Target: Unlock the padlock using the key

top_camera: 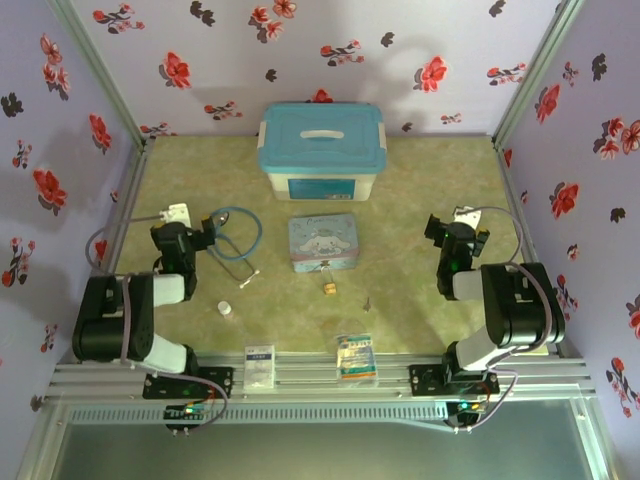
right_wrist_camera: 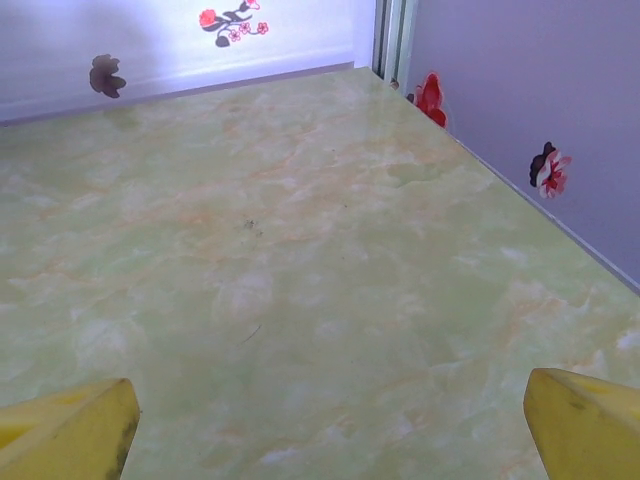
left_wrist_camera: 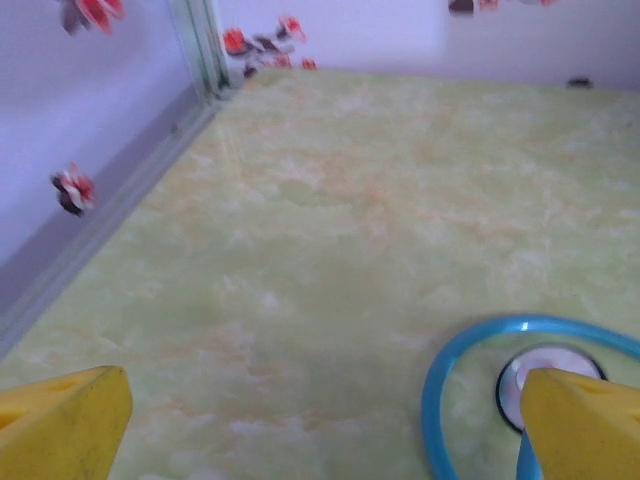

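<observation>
The tiny brass-yellow padlock [top_camera: 328, 287] lies on the green table just in front of the cartoon tin. The thin dark key [top_camera: 367, 302] lies a little to its right, apart from it. My left gripper [top_camera: 188, 232] hovers at the left of the table, well away from both, beside a blue stethoscope. In the left wrist view its yellow fingertips [left_wrist_camera: 62, 422] stand wide apart over bare table, so the left gripper [left_wrist_camera: 320, 430] is open and empty. My right gripper [top_camera: 455, 235] is at the right side, and the right gripper [right_wrist_camera: 325, 430] is open too, with nothing between its fingers.
A blue-lidded storage box [top_camera: 322, 150] stands at the back centre, the cartoon tin [top_camera: 323, 243] in front of it. The blue stethoscope [top_camera: 240, 235] loops left of the tin; its tube [left_wrist_camera: 450, 380] curves by my left finger. A small white cylinder [top_camera: 225, 309] and two packets [top_camera: 355, 357] lie near the front edge.
</observation>
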